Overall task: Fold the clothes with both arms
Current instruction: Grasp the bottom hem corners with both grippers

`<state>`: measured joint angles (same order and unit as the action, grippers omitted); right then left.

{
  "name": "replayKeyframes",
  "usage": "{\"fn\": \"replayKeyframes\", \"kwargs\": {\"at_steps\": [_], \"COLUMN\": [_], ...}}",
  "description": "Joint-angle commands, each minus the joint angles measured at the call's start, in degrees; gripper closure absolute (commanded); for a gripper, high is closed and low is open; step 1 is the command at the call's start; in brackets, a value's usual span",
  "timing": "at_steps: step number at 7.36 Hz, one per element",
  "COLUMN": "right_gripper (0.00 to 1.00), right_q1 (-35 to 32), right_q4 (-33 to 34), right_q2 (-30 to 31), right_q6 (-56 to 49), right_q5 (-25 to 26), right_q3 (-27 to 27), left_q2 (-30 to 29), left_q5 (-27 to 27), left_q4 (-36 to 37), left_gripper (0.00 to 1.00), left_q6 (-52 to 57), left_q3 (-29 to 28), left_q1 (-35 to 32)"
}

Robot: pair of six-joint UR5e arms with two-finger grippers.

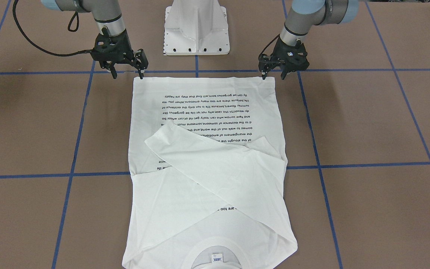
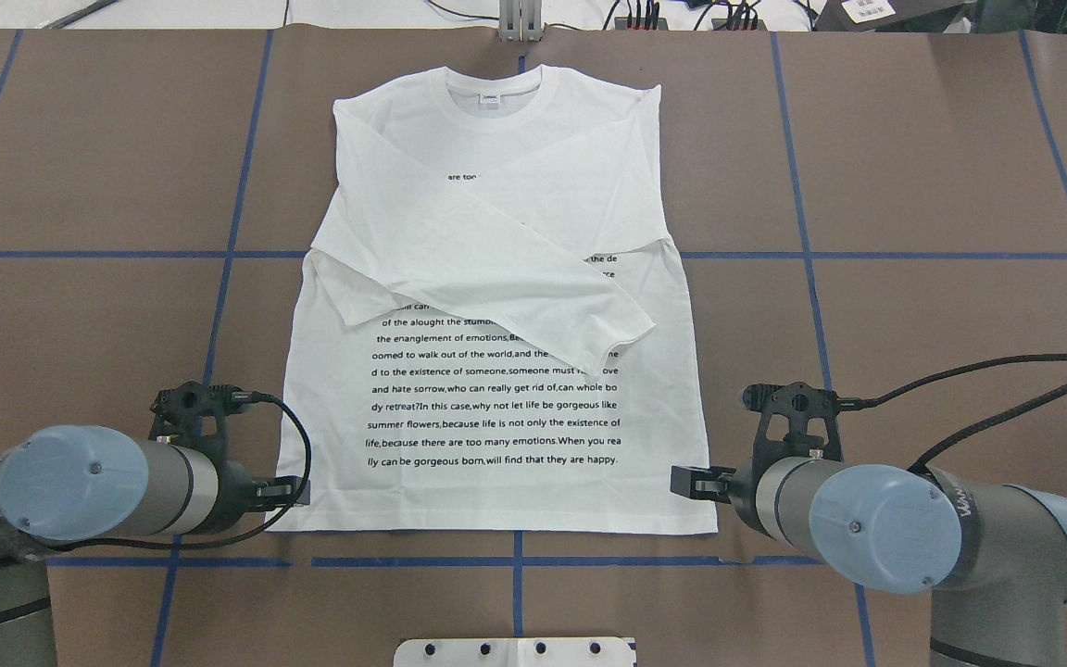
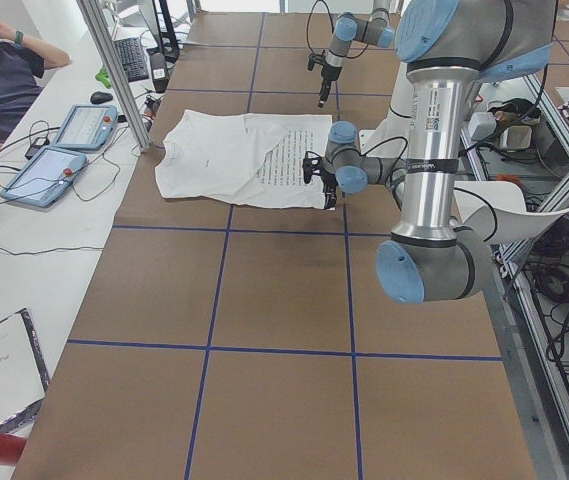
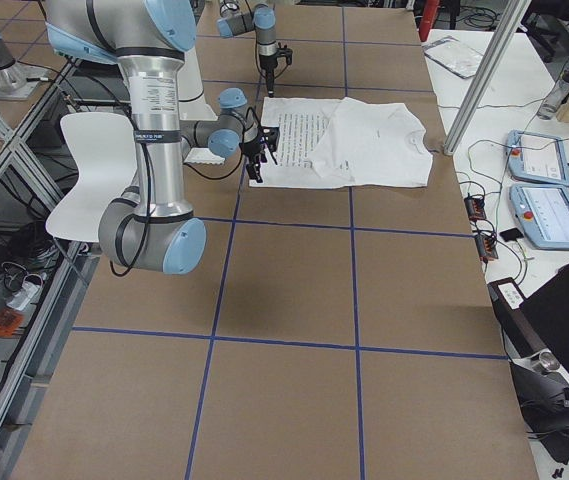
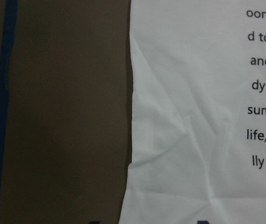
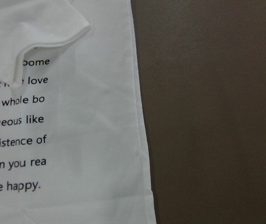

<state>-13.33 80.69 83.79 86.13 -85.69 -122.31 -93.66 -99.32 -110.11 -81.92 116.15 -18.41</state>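
Brown surface (image 2: 913, 324) carries the shirt (image 2: 496, 435) flat, print up, collar at the far edge, hem nearest the robot. 2 sleeves (image 2: 496, 269) lie crossed over the chest, so the body fold looks next. Left fingers (image 1: 263, 74) spread wide, empty, straddling 1 hem corner; right fingers (image 1: 140, 71) same at the other corner. Probably set there to pinch both corners together and carry the hem toward the collar; can't tell if they touch cloth yet
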Motion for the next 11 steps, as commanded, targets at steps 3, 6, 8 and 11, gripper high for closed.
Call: {"fn": "replayKeyframes", "kwargs": {"at_steps": [3,6,8,11], "right_gripper": [0.00,0.00,0.00,0.00], "right_q1": [-0.03,0.14,0.14,0.23], "right_q4": [0.00,0.00,0.00,0.00], "right_q2": [0.15,0.24,0.24,0.24], "right_q6": [0.00,0.00,0.00,0.00], "right_q5": [0.00,0.00,0.00,0.00], "right_q3": [0.06,0.06,0.06,0.06], "left_q2": [-1.96,-1.96,-1.88,-1.88], "left_q5": [0.00,0.09,0.09,0.09], "left_q4": [-0.11,-0.11,-0.11,-0.02], "left_gripper": [0.29,0.32,0.32,0.48], "left_q6": [-0.08,-0.08,-0.17,-0.17], "left_q3": [-2.50,-2.50,-2.50,-2.50], "left_q1": [0.31,1.36,1.89,1.89]}}
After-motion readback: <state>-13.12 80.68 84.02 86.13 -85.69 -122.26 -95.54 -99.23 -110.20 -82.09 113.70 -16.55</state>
